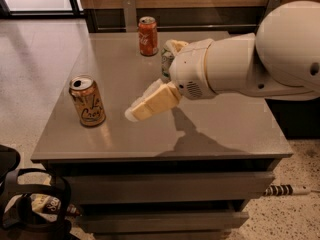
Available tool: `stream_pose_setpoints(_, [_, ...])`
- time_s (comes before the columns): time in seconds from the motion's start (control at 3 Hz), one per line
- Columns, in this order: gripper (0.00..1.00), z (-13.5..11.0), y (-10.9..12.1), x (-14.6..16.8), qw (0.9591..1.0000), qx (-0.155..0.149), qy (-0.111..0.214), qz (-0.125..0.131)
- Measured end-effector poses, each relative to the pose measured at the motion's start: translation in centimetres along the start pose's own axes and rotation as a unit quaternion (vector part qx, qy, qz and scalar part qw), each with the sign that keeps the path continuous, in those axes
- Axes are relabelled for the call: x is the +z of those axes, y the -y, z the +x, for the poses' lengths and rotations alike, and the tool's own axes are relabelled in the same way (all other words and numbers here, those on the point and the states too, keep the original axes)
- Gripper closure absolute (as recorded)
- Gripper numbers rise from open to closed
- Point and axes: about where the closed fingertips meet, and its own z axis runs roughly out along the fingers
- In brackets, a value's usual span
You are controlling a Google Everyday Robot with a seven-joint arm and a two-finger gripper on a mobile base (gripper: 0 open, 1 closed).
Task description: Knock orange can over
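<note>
- The gripper (134, 114) hangs over the middle of the table, tipped down and to the left, its tip well above the surface.
- Its two cream fingers (156, 101) are wide open, and they hold nothing.
- Behind it, the thick white arm (240, 64) reaches in from the right edge of the view, across the right half of the table top.
- The gripper's shadow (186, 134) falls on the table just right of and below the fingers.
- The orange can (87, 102) stands upright near the front left of the table, left of the gripper tip and apart from it, with bare table top between the two.
- A red can (147, 35) stands upright at the back of the table, well apart from the orange can.
- A pale can (165, 64) shows only as a sliver behind the wrist.
- The grey table (225, 121) has drawers (165, 186) under its top.
- On the floor, dark straps (30, 209) lie at the lower left and a power strip (285, 189) at the right.
</note>
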Motion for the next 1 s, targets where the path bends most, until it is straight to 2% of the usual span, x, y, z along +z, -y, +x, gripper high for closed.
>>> stream_pose_setpoints(0.33, [0.0, 0.0, 0.0, 0.0, 1.0, 0.0, 0.0, 0.0])
stream_pose_setpoints(1.0, [0.0, 0.5, -0.1, 4.9, 0.9978, 0.02, 0.063, -0.011])
